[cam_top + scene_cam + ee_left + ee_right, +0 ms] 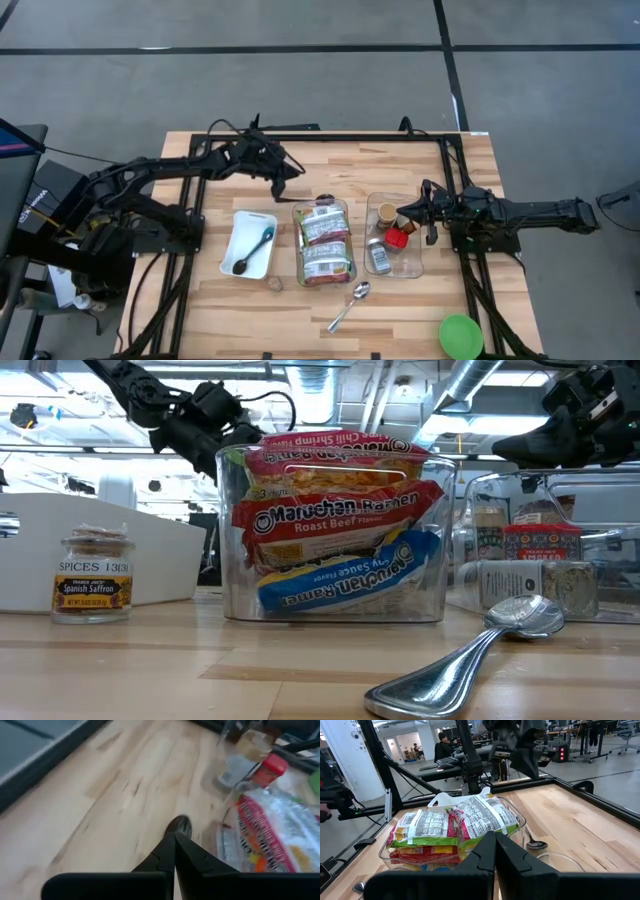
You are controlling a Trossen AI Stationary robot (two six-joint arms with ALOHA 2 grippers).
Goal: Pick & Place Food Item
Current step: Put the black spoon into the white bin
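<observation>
A clear bin [323, 243] in the middle of the table holds several ramen packets [335, 525], which also show in the right wrist view [450, 827]. A second clear bin [394, 236] to its right holds spice jars, one with a red cap [398, 238]. My left gripper [288, 175] is shut and empty, raised over bare wood just beyond the ramen bin's far left corner; its shut fingers show in the left wrist view [175, 840]. My right gripper [403, 211] is shut and empty above the spice bin, pointing toward the ramen bin [495, 837].
A white dish [250, 243] with a dark spoon lies left of the ramen bin. A small saffron jar [93, 575] stands near the dish's front corner. A metal spoon [350, 305] lies toward the near edge, and a green round thing [460, 335] is at the near right corner.
</observation>
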